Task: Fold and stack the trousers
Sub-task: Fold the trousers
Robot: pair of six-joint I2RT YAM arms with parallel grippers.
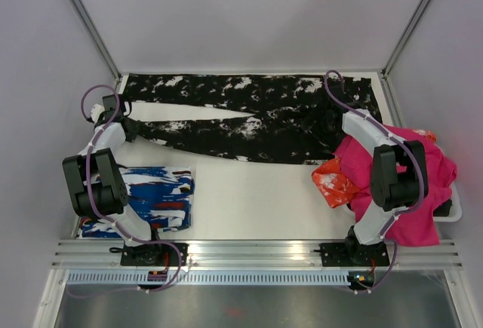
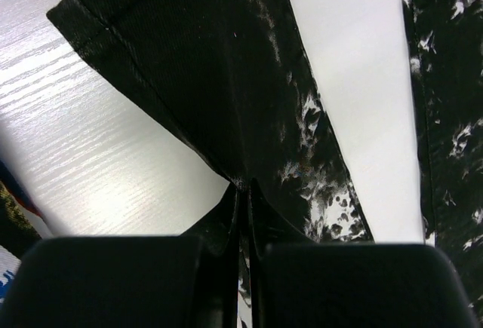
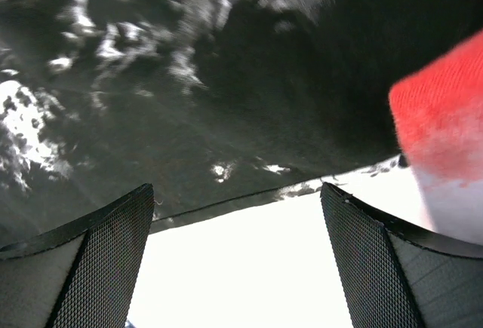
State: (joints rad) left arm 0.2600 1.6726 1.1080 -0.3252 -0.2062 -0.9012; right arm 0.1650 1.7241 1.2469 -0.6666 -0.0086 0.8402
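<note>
Top external view is showing the long black fabric trousers with white splatter print [image 1: 249, 117] lying spread flat across the far part of the white surface [image 1: 256, 192], reaching from the left end effector [image 1: 130, 127] to the right end effector [image 1: 333, 122]. The waist part is sitting under the right end effector, and the two legs are running off toward the left one, parting so that a wedge of bare surface is showing between them. The left end effector [image 2: 243, 196] is clenching the nearer leg close to its hem, pinching a ridge of dark cloth. The right end effector [image 3: 234, 189] is hanging released, jaws wide apart, just above the trousers' near edge. Beside its right finger [image 3: 400, 268] a blurred red and white cloth [image 3: 445, 147] is showing. Near the left arm's base a folded blue, white and red streaked garment [image 1: 162, 196] is lying, and a magenta cloth heap [image 1: 411, 185] is lying by the right arm.
</note>
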